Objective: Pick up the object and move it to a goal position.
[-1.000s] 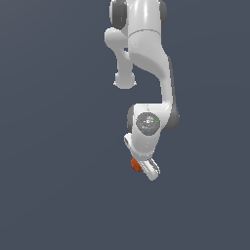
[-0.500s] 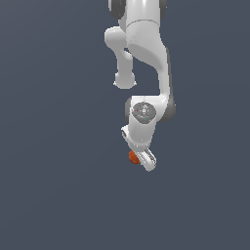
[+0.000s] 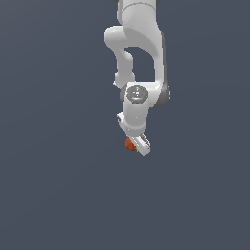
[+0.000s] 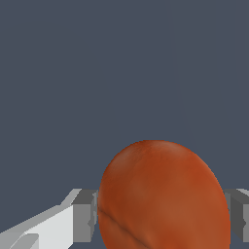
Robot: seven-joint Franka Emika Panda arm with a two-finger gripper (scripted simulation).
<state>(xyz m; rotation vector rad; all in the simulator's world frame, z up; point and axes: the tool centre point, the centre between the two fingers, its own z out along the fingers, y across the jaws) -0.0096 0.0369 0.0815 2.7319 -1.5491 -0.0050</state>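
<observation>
Gripper: our gripper (image 3: 137,145) hangs below the white arm (image 3: 139,44), and in the wrist view its two fingers (image 4: 85,214) press against opposite sides of the ball, so we read it as clamped on the ball.
Ball: the orange-red ball (image 4: 163,197) sits between the pads, filling the gap from one finger to the other; in the exterior view a good half of it (image 3: 130,144) peeps out beside the hand.
Surroundings: we see only a plain dark grey background around the hand and no goal marker, so we cannot tell how near the goal lies.
Handling: we judge the ball light and firm, since it keeps its round outline under the pads. Its smooth, curved skin looks apt to slip or roll if the squeeze loosens.
Where to hold: across the widest part, pads opposite each other, as they appear now.
Risk: a hold off the middle could squirt the ball out during a quick move.
</observation>
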